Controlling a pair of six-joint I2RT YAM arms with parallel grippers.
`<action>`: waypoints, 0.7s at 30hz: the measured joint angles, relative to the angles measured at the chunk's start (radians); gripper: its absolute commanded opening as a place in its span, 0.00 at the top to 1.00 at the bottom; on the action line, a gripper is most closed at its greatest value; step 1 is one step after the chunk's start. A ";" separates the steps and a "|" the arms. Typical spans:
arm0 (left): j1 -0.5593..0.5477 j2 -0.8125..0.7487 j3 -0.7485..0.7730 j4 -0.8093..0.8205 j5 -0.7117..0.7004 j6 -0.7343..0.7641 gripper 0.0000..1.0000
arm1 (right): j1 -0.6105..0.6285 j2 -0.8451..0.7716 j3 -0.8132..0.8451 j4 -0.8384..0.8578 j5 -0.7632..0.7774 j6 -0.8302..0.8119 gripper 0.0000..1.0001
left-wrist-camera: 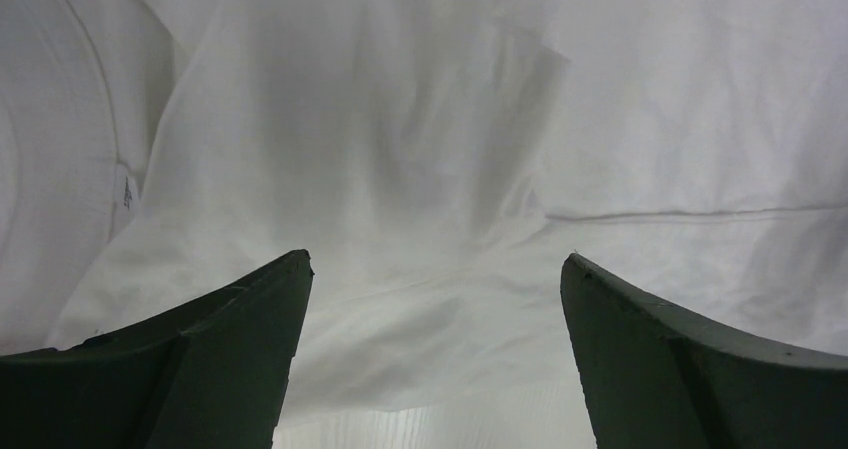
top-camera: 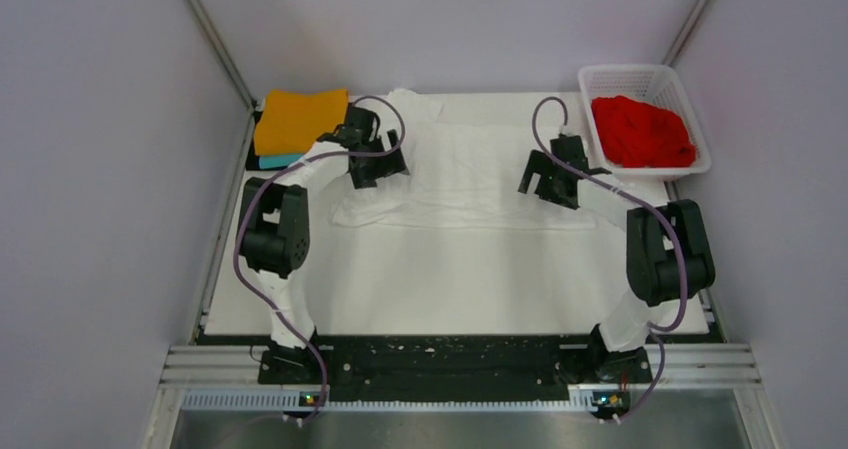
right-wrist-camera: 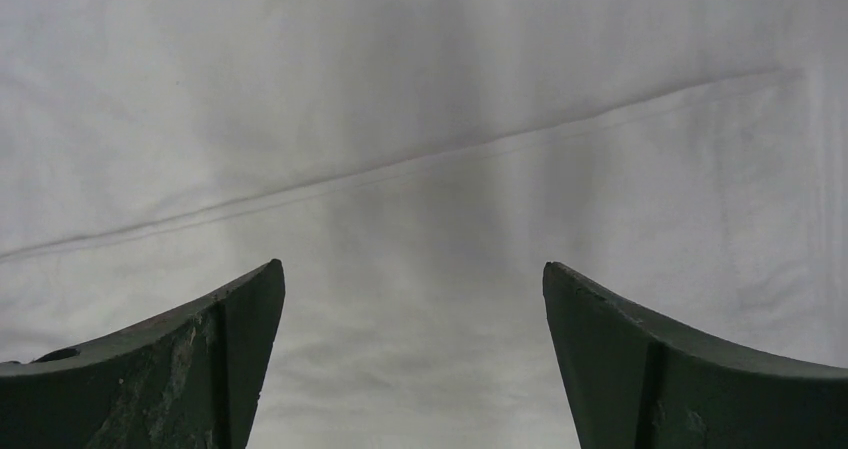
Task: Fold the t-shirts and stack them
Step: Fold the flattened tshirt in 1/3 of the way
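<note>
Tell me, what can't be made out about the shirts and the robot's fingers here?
Teal t-shirt: top view, nearly all hidden under the orange t-shirt.
White t-shirt: top view, arms cover parts; wrist views show only part of it.
Red t-shirt: top view, bunched in the basket; underside hidden.
Left fingers, right fingers: wrist views, open, contact with cloth unclear.

Matt soft cloth, creased, stitched hem: white t-shirt (left-wrist-camera: 400, 119). Crumpled matt cloth: red t-shirt (top-camera: 642, 131). White plastic mesh, faint sheen: basket (top-camera: 630, 70). Dark matt plastic, scuffed: right gripper (right-wrist-camera: 412, 269) fingers (right-wrist-camera: 170, 379).
</note>
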 measured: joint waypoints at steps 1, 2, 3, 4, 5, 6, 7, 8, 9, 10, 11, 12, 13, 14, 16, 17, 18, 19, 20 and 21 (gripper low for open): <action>0.000 0.001 -0.020 0.000 0.006 -0.004 0.01 | 0.008 0.010 0.000 0.007 -0.007 -0.005 0.01; -0.001 0.001 -0.039 -0.002 0.007 -0.008 0.01 | 0.015 0.023 0.000 0.014 -0.015 -0.010 0.01; -0.002 0.002 -0.050 -0.001 0.007 -0.010 0.01 | 0.018 0.030 -0.002 0.016 -0.019 -0.013 0.01; -0.002 0.003 -0.062 0.000 0.007 -0.011 0.01 | 0.021 0.035 -0.010 0.025 -0.021 -0.014 0.01; -0.002 0.006 -0.075 0.002 0.006 -0.013 0.01 | 0.021 0.037 -0.021 0.027 -0.021 -0.016 0.01; -0.002 0.006 -0.089 0.005 0.006 -0.014 0.01 | 0.021 0.037 -0.035 0.031 -0.020 -0.018 0.01; -0.002 0.006 -0.108 0.011 0.006 -0.015 0.01 | 0.021 0.036 -0.050 0.044 -0.018 -0.021 0.01; -0.002 0.006 -0.130 0.018 0.006 -0.016 0.01 | 0.021 0.032 -0.056 0.053 -0.017 -0.021 0.01; -0.002 -0.002 -0.149 0.038 0.009 -0.022 0.01 | 0.021 0.028 -0.067 0.068 -0.014 -0.021 0.01; -0.002 -0.021 -0.175 0.058 0.007 -0.024 0.01 | 0.021 0.015 -0.088 0.087 -0.013 -0.021 0.01; -0.002 -0.040 -0.209 0.079 0.005 -0.028 0.01 | 0.022 0.003 -0.106 0.103 -0.014 -0.020 0.01; -0.002 -0.068 -0.251 0.104 0.006 -0.036 0.01 | 0.022 -0.016 -0.132 0.116 -0.013 -0.018 0.01; -0.002 -0.095 -0.289 0.116 0.006 -0.042 0.01 | 0.022 -0.038 -0.158 0.122 -0.013 -0.013 0.01; -0.002 -0.121 -0.323 0.126 0.008 -0.048 0.02 | 0.022 -0.064 -0.185 0.124 -0.014 -0.008 0.01; -0.008 -0.197 -0.422 0.143 0.007 -0.070 0.01 | 0.023 -0.127 -0.244 0.106 -0.018 0.007 0.01; -0.013 -0.235 -0.468 0.146 0.007 -0.083 0.01 | 0.024 -0.166 -0.280 0.095 -0.023 0.017 0.01; -0.020 -0.278 -0.518 0.147 0.006 -0.098 0.01 | 0.029 -0.195 -0.303 0.082 -0.027 0.024 0.01; -0.027 -0.314 -0.557 0.145 0.006 -0.112 0.01 | 0.033 -0.229 -0.329 0.069 -0.031 0.035 0.01; -0.039 -0.357 -0.602 0.144 0.004 -0.129 0.01 | 0.039 -0.264 -0.355 0.049 -0.033 0.047 0.01; -0.054 -0.404 -0.650 0.140 -0.003 -0.150 0.01 | 0.045 -0.301 -0.380 0.027 -0.036 0.060 0.01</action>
